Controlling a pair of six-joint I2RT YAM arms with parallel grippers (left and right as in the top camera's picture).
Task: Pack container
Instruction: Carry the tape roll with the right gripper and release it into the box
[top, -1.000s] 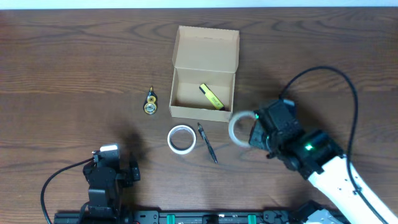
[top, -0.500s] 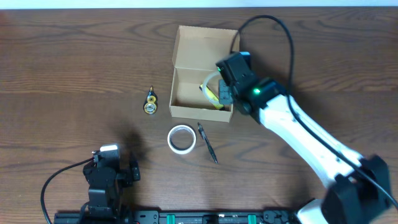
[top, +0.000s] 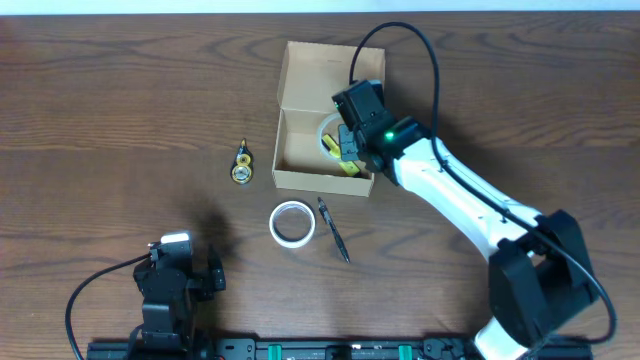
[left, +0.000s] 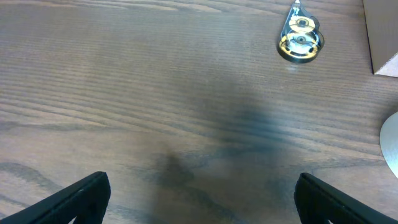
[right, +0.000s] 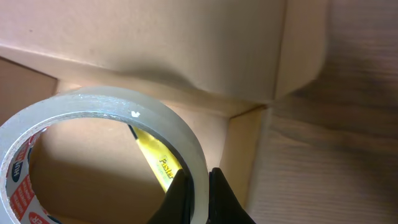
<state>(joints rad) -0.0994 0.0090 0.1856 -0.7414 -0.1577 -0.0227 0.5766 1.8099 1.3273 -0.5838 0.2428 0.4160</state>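
Holding tape roll over box

Right end effector (right: 198, 186) is clamped on the wall of a clear tape roll (right: 93, 106). The open box (top: 320, 181) sits on the bench (top: 120, 90) directly beneath it, lid flap folded back. A yellow marker (right: 155, 158) lies in the box under the roll. Cannot tell whether the roll touches the box floor. Left end effector (left: 202, 199) is spread wide, gripping nothing; a gold dispenser (left: 300, 41) lies ahead of it, to the right.

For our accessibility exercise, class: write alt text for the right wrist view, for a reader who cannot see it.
A clear tape roll, pinched at its rim by the right gripper, hangs over the open cardboard box; a yellow highlighter lies inside.
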